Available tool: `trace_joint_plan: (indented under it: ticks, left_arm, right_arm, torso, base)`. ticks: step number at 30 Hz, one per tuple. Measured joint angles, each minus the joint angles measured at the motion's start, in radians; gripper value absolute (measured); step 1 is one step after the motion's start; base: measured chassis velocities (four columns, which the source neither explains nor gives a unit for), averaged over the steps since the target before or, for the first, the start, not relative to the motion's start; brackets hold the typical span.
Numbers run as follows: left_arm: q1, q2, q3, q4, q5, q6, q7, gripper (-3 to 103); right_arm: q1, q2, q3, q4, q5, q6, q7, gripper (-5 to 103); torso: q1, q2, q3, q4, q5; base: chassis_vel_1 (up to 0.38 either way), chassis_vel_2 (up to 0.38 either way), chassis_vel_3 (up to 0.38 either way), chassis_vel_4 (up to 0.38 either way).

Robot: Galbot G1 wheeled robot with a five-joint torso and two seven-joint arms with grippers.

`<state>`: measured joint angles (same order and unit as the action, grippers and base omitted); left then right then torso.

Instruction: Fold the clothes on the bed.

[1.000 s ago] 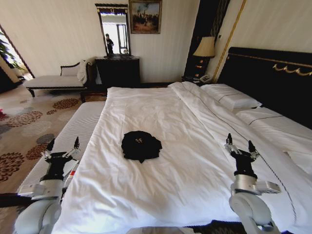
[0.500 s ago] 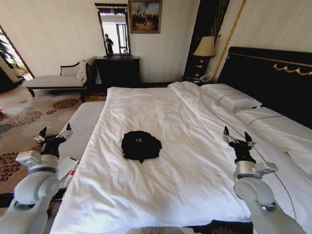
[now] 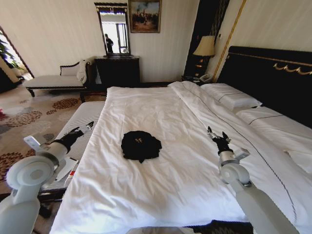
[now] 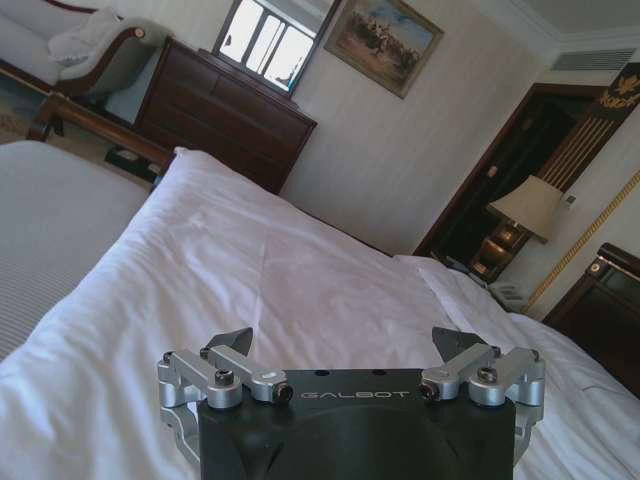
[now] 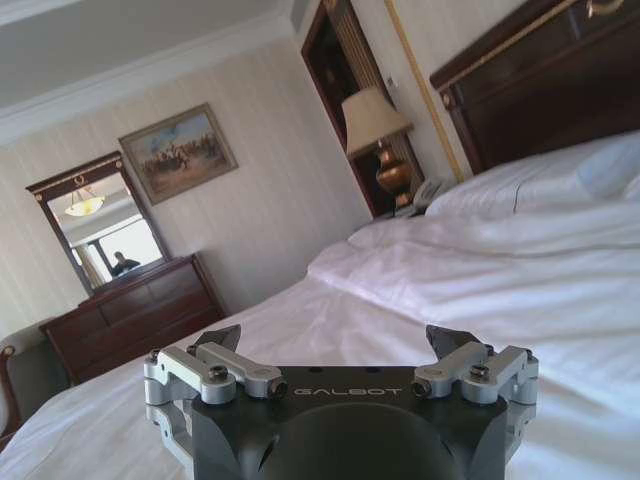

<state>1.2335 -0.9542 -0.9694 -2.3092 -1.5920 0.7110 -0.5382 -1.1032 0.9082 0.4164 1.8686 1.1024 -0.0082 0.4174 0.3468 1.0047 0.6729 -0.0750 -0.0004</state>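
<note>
**Two claws hanging apart over the bed, T-shirt lying between them**

The left claw (image 3: 80, 130) is hanging over the left edge of the bed (image 3: 161, 180), and its two fingers are standing wide apart with nothing between them; the left wrist view is showing the same claw (image 4: 345, 342) with only white duvet in the gap. The right claw (image 3: 218, 135) is hanging above the duvet on the right side, also with its fingers spread and holding nothing; the right wrist view is showing it (image 5: 332, 338) pointing toward the far wall.

The black T-shirt (image 3: 141, 145) is lying in the middle of the white duvet (image 3: 146, 109), bunched into a small rumpled heap, with small white letters showing on top. It is sitting between the two claws, well apart from each, and neither one is touching it.

Going outward, two white pillows (image 3: 233, 99) are lying near the dark headboard (image 3: 273, 78) with gold trim. A lamp (image 3: 205, 48) is standing beside the headboard. At the far wall, a dark dresser (image 3: 118, 70) is carrying a mirror (image 3: 113, 30), and a painting (image 3: 145, 16) is hanging next to it. A chaise (image 3: 53, 80) with white cushions is standing on the patterned carpet (image 3: 29, 122) to the left.
</note>
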Motion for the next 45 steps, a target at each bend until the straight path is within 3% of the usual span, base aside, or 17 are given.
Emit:
trace_joint_plan:
  ticks: [2,4,7,8,10,14,19,21,25,32,42,45]
  left_arm:
    - [-0.001,0.001,-0.026,-0.016,-0.071,0.022,-0.05,100]
    - [0.0,0.002,-0.031,-0.018,-0.076,0.024,-0.054,100]
    - [0.031,0.005,-0.072,-0.026,-0.081,0.029,-0.079,100]
    - [0.031,0.005,-0.072,-0.026,-0.081,0.029,-0.079,100]
    - [0.049,0.004,-0.09,-0.028,-0.074,0.029,-0.088,100]
    - [0.062,0.002,-0.131,-0.03,-0.074,0.028,-0.099,100]
    - [0.067,0.006,-0.16,-0.03,-0.083,0.029,-0.107,100]
    - [0.074,0.008,-0.181,-0.031,-0.085,0.029,-0.113,100]
    - [0.085,-0.004,-0.184,-0.036,-0.083,0.029,-0.118,100]
    - [0.095,-0.032,-0.167,-0.041,-0.057,0.028,-0.123,100]
    - [0.107,-0.037,-0.174,-0.049,-0.05,0.026,-0.124,100]
    - [0.116,-0.044,-0.177,-0.054,-0.043,0.026,-0.125,100]
  right_arm:
    - [0.092,-0.002,-0.088,-0.001,0.123,-0.077,0.077,100]
    - [0.104,-0.002,-0.099,-0.001,0.139,-0.085,0.086,100]
    - [0.252,0.005,-0.216,-0.002,0.362,-0.191,0.201,100]
    - [0.252,0.005,-0.216,-0.002,0.362,-0.191,0.201,100]
    - [0.333,0.017,-0.262,-0.016,0.493,-0.236,0.255,100]
    - [0.449,0.048,-0.326,-0.081,0.667,-0.289,0.336,100]
    - [0.492,0.075,-0.341,-0.13,0.751,-0.334,0.404,100]
    - [0.517,0.11,-0.35,-0.168,0.824,-0.388,0.488,100]
    - [0.526,0.14,-0.36,-0.18,0.866,-0.408,0.53,100]
    - [0.538,0.186,-0.395,-0.196,0.874,-0.411,0.536,100]
    - [0.563,0.234,-0.448,-0.253,0.826,-0.435,0.487,100]
    - [0.583,0.288,-0.499,-0.282,0.773,-0.435,0.452,100]
  torso:
    - [0.0,0.0,0.0,-0.0001,0.0004]
    - [0.0,0.0,0.0,0.0,0.0004]
    - [0.0,0.0,0.0,-0.0002,0.0004]
    - [0.0,0.0,0.0,-0.0002,0.0004]
    - [0.0,0.0,0.0,0.0,-0.0001]
    - [0.0,0.0,0.0,-0.0002,0.0]
    - [0.0,0.0,0.0,-0.0003,0.0003]
    - [0.0,0.0,0.0,-0.0004,0.0004]
    - [0.0,0.0,0.0,-0.0003,0.0002]
    - [0.0,0.0,0.0,-0.0003,0.0003]
    - [0.0,0.0,0.0,-0.0004,0.0003]
    - [0.0,0.0,0.0,-0.0001,0.0003]
  base:
    - [0.0,0.0,0.0,0.0]
    - [0.0,0.0,0.0,0.0]
    - [0.0,0.0,0.0,0.0]
    - [0.0,0.0,0.0,0.0]
    - [0.0,0.0,0.0,0.0]
    - [0.0,0.0,0.0,0.0]
    - [0.0,0.0,0.0,0.0]
    - [0.0,0.0,0.0,0.0]
    - [0.0,0.0,0.0,0.0]
    - [0.0,0.0,0.0,0.0]
    - [0.0,0.0,0.0,0.0]
    - [0.0,0.0,0.0,0.0]
